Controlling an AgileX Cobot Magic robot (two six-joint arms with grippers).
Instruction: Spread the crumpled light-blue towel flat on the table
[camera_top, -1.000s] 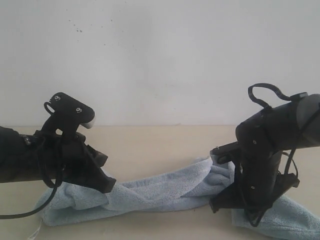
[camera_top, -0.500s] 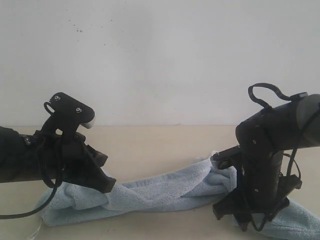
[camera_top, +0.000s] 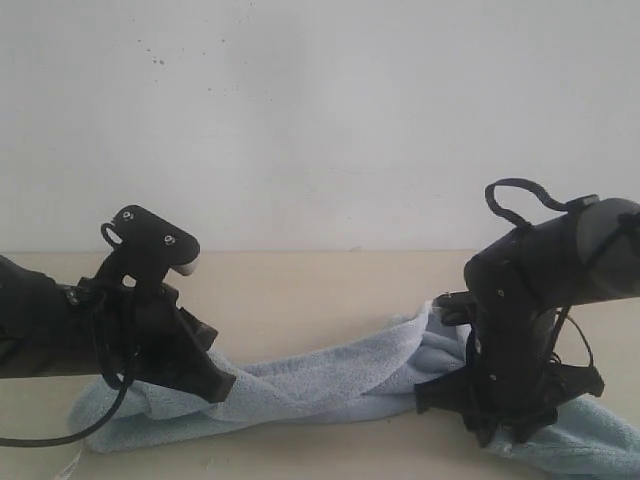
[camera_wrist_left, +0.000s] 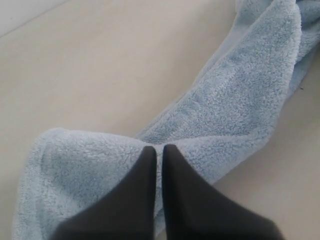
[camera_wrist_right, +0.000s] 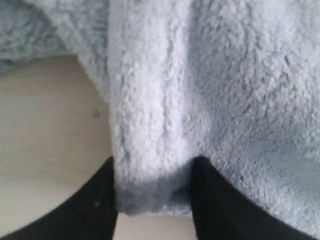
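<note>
The light-blue towel (camera_top: 330, 375) lies twisted into a long rope across the beige table (camera_top: 300, 290). My left gripper (camera_top: 222, 385) is above the towel's left end. In the left wrist view its black fingers (camera_wrist_left: 145, 200) are shut, and the towel (camera_wrist_left: 240, 100) lies below them. My right gripper (camera_top: 497, 432) points down onto the bunched right end. In the right wrist view its jaws (camera_wrist_right: 152, 162) stand apart around a thick fold of the towel (camera_wrist_right: 225, 75), touching it on both sides. Bare table (camera_wrist_right: 45, 130) shows beside that fold.
A white speckled wall (camera_top: 320, 120) rises behind the table. Bare table (camera_wrist_left: 100, 60) lies beyond the towel. A black cable (camera_top: 60, 435) loops under the left arm near the front edge.
The right gripper let go of the towel and opened over a thick fold. The left arm came down slightly, its gripper still shut.
</note>
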